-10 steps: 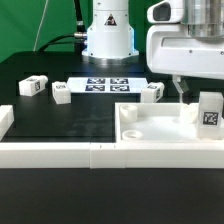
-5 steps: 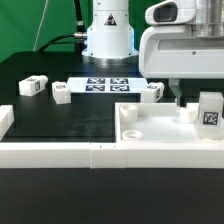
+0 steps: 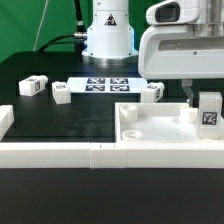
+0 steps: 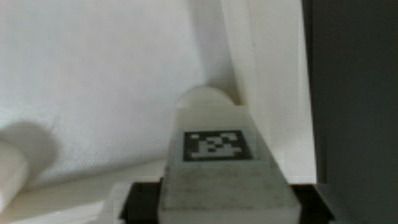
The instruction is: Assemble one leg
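The hand [image 3: 205, 100] seems to pinch the leg [image 3: 209, 112] over the tabletop [image 3: 150, 135].

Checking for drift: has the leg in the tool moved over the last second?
No. The leg and tool stayed in place in the exterior view, measured against the white panel's corner hole.

arm: low, exterior view's right | claw [image 3: 203, 101]: pointing down | closure: unclear

Wrist cam's lower middle is filled by the leg [image 4: 217, 150], tag facing the lens, sitting right against a white panel [image 4: 89, 80] with a raised rim.
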`<state>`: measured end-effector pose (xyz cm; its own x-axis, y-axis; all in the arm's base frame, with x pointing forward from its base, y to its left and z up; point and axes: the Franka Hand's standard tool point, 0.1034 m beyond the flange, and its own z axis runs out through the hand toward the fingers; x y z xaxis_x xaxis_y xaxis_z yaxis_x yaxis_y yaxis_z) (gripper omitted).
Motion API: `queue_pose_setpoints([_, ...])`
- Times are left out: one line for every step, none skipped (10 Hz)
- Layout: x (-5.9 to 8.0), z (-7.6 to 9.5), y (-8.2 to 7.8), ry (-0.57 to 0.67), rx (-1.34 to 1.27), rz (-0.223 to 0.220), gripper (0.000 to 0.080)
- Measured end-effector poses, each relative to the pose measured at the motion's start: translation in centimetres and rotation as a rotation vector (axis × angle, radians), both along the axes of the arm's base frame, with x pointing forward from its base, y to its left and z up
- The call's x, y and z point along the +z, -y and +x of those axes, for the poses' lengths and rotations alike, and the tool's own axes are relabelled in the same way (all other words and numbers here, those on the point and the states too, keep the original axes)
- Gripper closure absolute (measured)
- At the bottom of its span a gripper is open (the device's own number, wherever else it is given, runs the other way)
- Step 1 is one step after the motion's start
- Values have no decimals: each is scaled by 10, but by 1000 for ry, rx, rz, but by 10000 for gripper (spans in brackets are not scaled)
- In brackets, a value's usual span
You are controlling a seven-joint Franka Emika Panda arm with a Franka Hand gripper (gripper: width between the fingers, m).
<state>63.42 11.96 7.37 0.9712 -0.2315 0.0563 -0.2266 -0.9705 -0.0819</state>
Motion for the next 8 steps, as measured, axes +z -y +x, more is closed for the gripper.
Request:
queue_pose_setpoints([0,0,0,-1,-14,2,508])
queue_pose_setpoints([0,0,0,-3,-42,4,508])
queue_pose_setpoints([0,0,0,-1,-66,8,508])
queue_pose_setpoints([0,0,0,-6,-198,21,508])
queue_pose_setpoints([0,0,0,-14,-329,30,508])
queue_pose_setpoints([0,0,0,-17,-381,34,508])
queue_pose_setpoints([0,0,0,-25,-513,44,508])
queue_pose_setpoints([0,0,0,-32,-612,51,508])
